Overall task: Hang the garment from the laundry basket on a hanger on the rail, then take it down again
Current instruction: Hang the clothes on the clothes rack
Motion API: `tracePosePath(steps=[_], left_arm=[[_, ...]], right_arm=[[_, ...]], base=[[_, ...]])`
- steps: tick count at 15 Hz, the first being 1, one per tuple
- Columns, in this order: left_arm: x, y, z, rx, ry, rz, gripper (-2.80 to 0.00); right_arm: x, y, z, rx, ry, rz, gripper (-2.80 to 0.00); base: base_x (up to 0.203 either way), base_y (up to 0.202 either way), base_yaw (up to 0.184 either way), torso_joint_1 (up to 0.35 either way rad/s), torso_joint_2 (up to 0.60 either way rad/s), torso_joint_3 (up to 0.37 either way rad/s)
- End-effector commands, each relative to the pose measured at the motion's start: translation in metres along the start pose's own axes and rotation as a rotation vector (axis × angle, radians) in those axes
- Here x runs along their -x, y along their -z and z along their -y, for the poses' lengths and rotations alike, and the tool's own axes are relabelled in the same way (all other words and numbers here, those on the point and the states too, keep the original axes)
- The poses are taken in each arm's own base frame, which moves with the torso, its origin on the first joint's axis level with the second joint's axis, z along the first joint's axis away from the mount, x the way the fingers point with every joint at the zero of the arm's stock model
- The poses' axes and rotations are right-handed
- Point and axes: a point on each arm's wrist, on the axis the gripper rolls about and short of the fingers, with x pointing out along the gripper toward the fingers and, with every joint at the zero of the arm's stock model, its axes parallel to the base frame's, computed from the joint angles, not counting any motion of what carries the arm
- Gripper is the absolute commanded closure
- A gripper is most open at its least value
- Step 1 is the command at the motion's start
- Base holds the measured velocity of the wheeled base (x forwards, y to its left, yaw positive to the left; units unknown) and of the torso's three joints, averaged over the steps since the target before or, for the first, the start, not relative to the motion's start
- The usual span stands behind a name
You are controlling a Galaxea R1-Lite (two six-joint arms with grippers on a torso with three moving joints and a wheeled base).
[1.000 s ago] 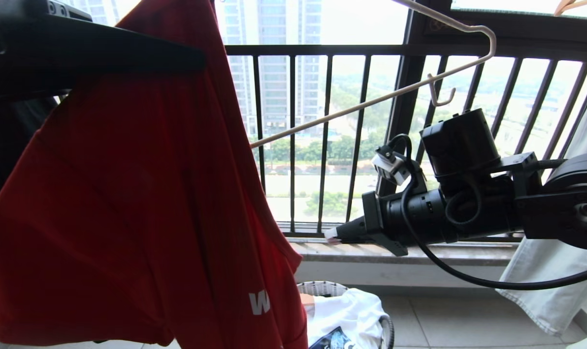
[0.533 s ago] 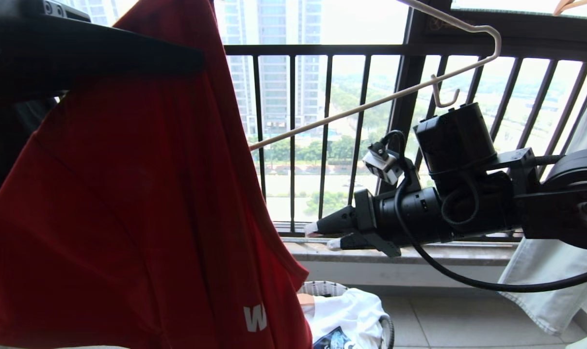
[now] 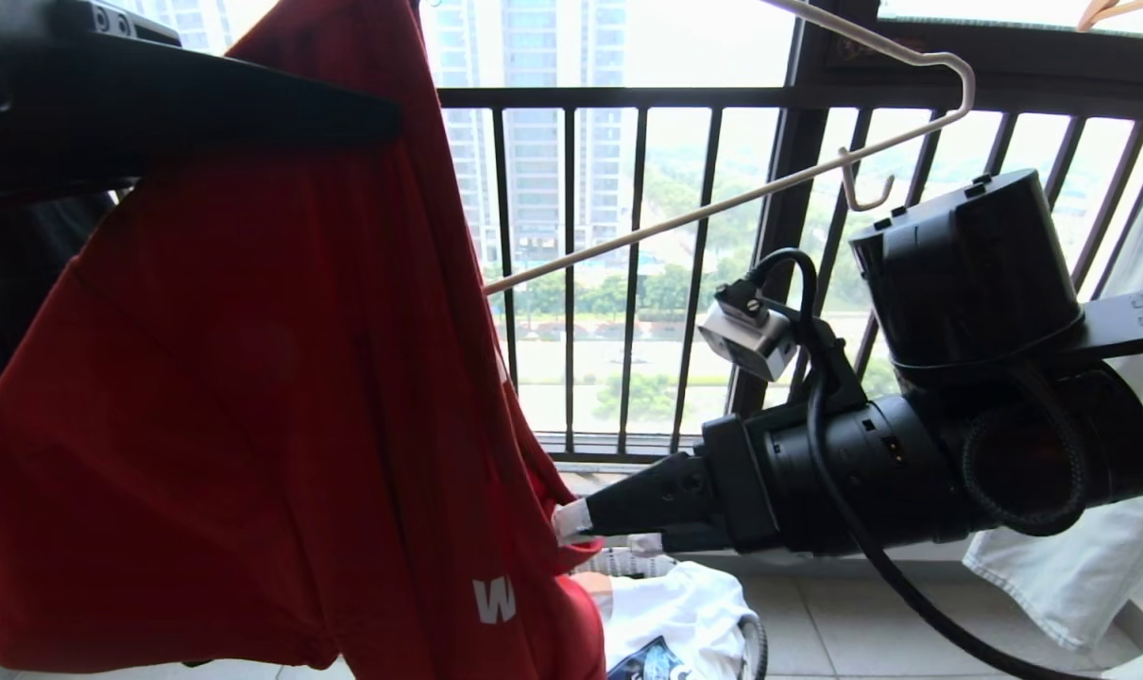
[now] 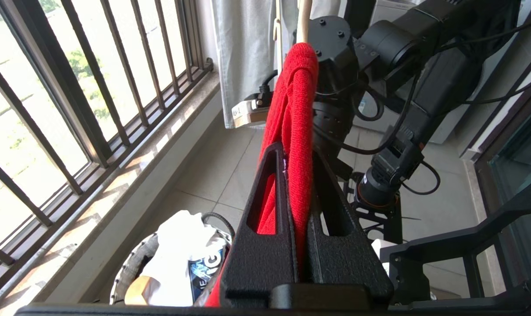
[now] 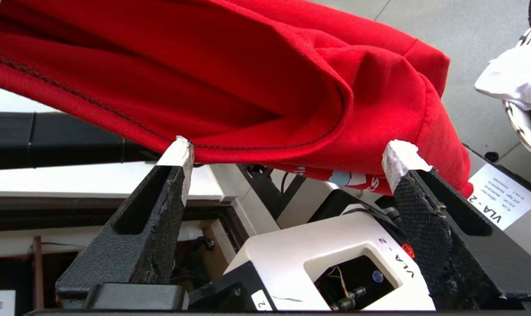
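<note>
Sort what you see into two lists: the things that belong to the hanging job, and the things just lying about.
Job in hand:
- red T-shirt
- cream hanger
- laundry basket
- left hand, pinching the shirt
- right hand, open at its neckline

Lying about:
- white clothing in the basket
- pale garment
- dark railing

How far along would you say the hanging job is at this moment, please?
Done: the red T-shirt is out of the laundry basket, pinched in the shut left tool. In hand: the right tool is open at the shirt's neck opening. Left: the cream hanger is bare beyond the shirt; dressing that side and taking down remain.
</note>
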Motion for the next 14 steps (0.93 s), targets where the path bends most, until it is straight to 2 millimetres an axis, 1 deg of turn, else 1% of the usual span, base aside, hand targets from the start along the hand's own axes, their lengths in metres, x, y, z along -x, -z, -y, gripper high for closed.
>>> tracePosePath(steps=[1, 4, 6, 8, 11, 14], left_arm=[[0.0, 0.0, 0.0, -0.002, 0.005, 0.0, 0.0], [-0.001, 0.0, -0.001, -0.002, 0.005, 0.0, 0.0], [0.0, -0.001, -0.001, -0.004, 0.005, 0.002, 0.0], [0.001, -0.002, 0.002, -0.011, 0.005, 0.007, 0.0], [0.003, -0.004, 0.004, -0.018, 0.004, 0.012, 0.0], [0.003, -0.004, 0.004, -0.02, 0.004, 0.012, 0.0]], right_arm=[[-0.005, 0.009, -0.008, 0.013, -0.014, -0.043, -2.8], [-0.017, 0.002, -0.005, 0.008, 0.006, -0.039, -2.8], [-0.031, -0.004, 0.0, 0.0, 0.046, -0.028, -2.8], [-0.043, -0.008, 0.01, -0.018, 0.145, 0.014, -2.8], [-0.049, -0.009, 0.026, -0.045, 0.222, 0.028, -2.8], [-0.054, -0.007, 0.034, -0.029, 0.306, 0.05, -2.8]], base=[[0.0, 0.0, 0.0, 0.0, 0.0, 0.0], [0.0, 0.0, 0.0, 0.0, 0.0, 0.0], [0.0, 0.0, 0.0, 0.0, 0.0, 0.0], [0.0, 0.0, 0.0, 0.0, 0.0, 0.0], [0.0, 0.0, 0.0, 0.0, 0.0, 0.0], [0.0, 0.0, 0.0, 0.0, 0.0, 0.0]])
